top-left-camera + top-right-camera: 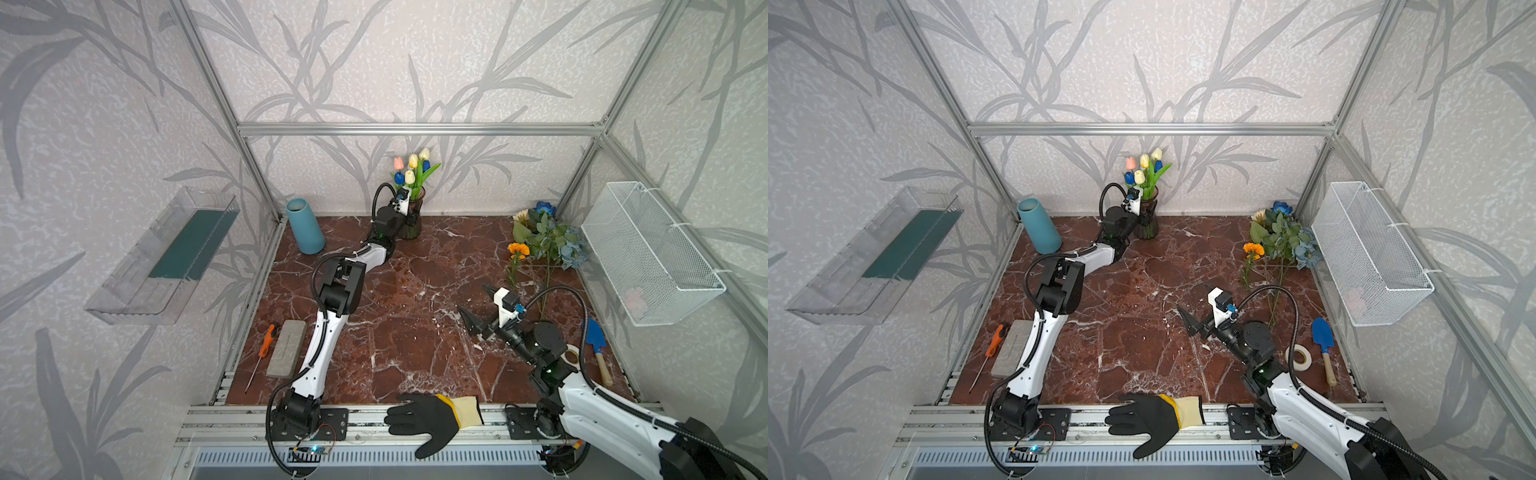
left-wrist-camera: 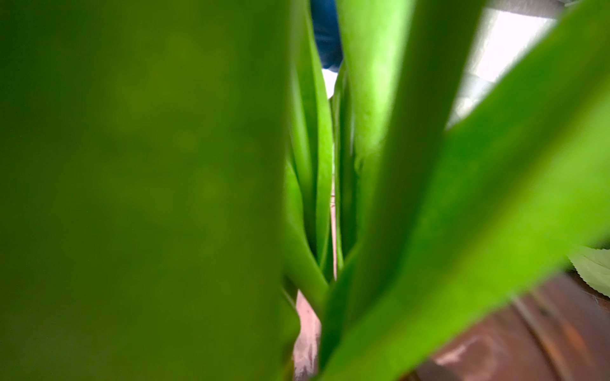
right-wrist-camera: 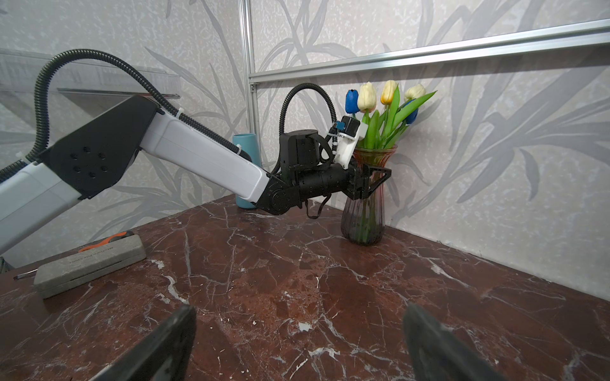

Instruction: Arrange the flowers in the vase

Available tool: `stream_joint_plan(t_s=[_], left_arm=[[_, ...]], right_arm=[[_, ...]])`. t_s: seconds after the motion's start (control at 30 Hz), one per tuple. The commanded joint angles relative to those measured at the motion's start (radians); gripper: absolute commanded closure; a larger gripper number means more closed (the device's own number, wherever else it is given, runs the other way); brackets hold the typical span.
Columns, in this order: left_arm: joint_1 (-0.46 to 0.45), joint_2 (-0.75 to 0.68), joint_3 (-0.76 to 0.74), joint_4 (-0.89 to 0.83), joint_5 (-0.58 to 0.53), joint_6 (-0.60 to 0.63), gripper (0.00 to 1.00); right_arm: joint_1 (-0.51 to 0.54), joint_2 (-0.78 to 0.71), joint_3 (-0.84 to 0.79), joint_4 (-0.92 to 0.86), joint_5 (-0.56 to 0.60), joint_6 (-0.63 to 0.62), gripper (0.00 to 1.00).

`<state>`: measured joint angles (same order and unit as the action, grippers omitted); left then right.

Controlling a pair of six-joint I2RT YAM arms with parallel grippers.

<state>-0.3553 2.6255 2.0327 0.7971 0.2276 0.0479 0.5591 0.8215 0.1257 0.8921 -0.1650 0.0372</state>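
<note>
- Our left gripper (image 3: 376, 176) is closed around the neck of the glass vase (image 3: 363, 217). The vase stands by the back wall with the tulips (image 3: 383, 99) in it.
- Our right gripper (image 3: 297, 346) hangs wide open and empty over the table (image 3: 297, 264).
- The other flowers (image 1: 544, 241) lie in a heap at the far right corner, just beside the wire basket (image 1: 652, 253) and well apart from the vase.
- We judge the vase to be the main risk. It is tall and made of glass, so any pull or twist from the clamped arm could tip it or knock it against the wall.
- The stems in the heap overlap, so we may lift several at once or drag the marigold (image 1: 518, 249) along.
- The mouth of the vase looks crowded, and a new stem pushed in hard could lever a tulip out.
- The left wrist view shows only blurred green leaves (image 2: 379, 165) and no fingers, so we cannot check the grip there.
- The right wrist view shows a finger across the neck from the side, but it misses the heap.
- Both top views show the heap.
</note>
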Motion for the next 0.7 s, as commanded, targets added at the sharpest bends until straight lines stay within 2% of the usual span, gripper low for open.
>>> stream_joint_plan(t_s=[0.0,0.13,0.17,0.23,0.3,0.43,0.53,0.67], left_arm=[[-0.010,0.012,0.075,0.088,-0.008,-0.011,1.00],[-0.010,0.020,0.083,0.090,0.004,-0.017,1.00],[-0.010,0.017,0.078,0.095,0.006,-0.016,0.95],[-0.010,0.012,0.068,0.095,0.009,-0.009,0.79],[-0.010,0.007,0.061,0.088,0.020,0.005,0.54],[-0.011,-0.006,0.049,0.085,0.035,0.014,0.27],[-0.010,-0.016,0.024,0.107,0.032,0.010,0.11],[-0.010,-0.042,-0.036,0.141,0.026,0.013,0.00]], right_arm=[[0.008,-0.005,-0.010,0.013,0.008,0.002,0.02],[0.009,-0.005,-0.012,0.013,0.011,-0.002,0.02],[0.009,-0.005,-0.012,0.012,0.012,-0.003,0.02],[0.009,-0.005,-0.010,0.011,0.012,-0.004,0.02],[0.009,-0.005,-0.011,0.013,0.012,-0.005,0.02],[0.009,-0.004,-0.010,0.013,0.013,-0.006,0.02],[0.010,-0.004,-0.011,0.013,0.016,-0.005,0.02],[0.010,-0.012,-0.012,0.008,0.019,-0.007,0.02]])
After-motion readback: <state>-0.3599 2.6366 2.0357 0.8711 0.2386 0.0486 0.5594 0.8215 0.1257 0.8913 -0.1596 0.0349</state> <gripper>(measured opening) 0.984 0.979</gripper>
